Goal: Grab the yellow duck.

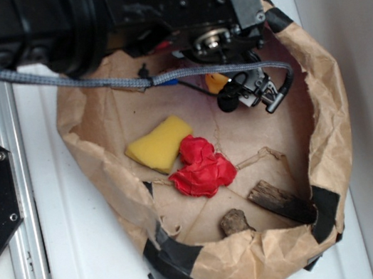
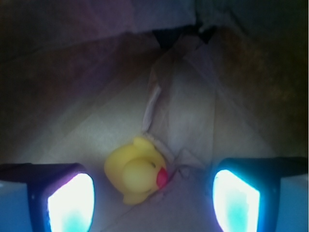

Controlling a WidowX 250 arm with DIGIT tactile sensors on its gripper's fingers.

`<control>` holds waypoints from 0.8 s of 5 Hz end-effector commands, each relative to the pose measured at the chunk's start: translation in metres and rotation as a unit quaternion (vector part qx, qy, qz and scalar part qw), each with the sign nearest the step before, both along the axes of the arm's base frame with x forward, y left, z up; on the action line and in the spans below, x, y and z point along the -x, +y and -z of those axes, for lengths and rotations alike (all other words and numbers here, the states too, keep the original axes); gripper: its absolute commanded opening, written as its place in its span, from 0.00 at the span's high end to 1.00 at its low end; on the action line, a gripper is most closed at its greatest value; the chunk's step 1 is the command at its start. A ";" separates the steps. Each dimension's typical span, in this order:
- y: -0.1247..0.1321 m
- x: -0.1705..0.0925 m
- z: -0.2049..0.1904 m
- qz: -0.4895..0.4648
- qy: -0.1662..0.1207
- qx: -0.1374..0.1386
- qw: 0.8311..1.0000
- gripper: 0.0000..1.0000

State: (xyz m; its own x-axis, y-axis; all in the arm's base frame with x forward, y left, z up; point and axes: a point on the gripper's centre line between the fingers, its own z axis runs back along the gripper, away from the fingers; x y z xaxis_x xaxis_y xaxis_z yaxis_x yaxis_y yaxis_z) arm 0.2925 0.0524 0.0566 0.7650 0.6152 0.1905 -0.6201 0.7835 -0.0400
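A: Where is the small glossy yellow rubber duck [image 2: 136,170] with the red-orange beak?

B: On the brown paper floor of the crumpled paper-lined basket [image 1: 328,122], lying between the fingers of the gripper [image 2: 153,198] in the wrist view, nearer the left-hand pad [image 2: 71,202] than the other; in the exterior view only a sliver of it shows [image 1: 215,81] under the black arm, near the basket's far rim.

A: And the gripper?

B: Spread wide, nothing in it; neither pad touches the duck.

A: So how far along?

B: I judge the approach is about done; centring, closing and lifting are left.

A: What else is in there?

B: Well apart from the duck: a flat yellow sponge wedge [image 1: 160,144] touching a bunched red cloth [image 1: 201,166]; two dark wood pieces [image 1: 280,202] near the front rim; the basket sits on a white desk [image 1: 87,272].
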 end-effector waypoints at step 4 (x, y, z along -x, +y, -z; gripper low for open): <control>0.024 0.000 0.009 -0.016 0.007 -0.019 1.000 0.00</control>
State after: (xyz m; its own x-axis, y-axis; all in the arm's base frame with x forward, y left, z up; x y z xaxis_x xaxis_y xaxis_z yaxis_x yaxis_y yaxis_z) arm 0.2912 0.0651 0.0405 0.7624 0.6231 0.1748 -0.6343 0.7730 0.0112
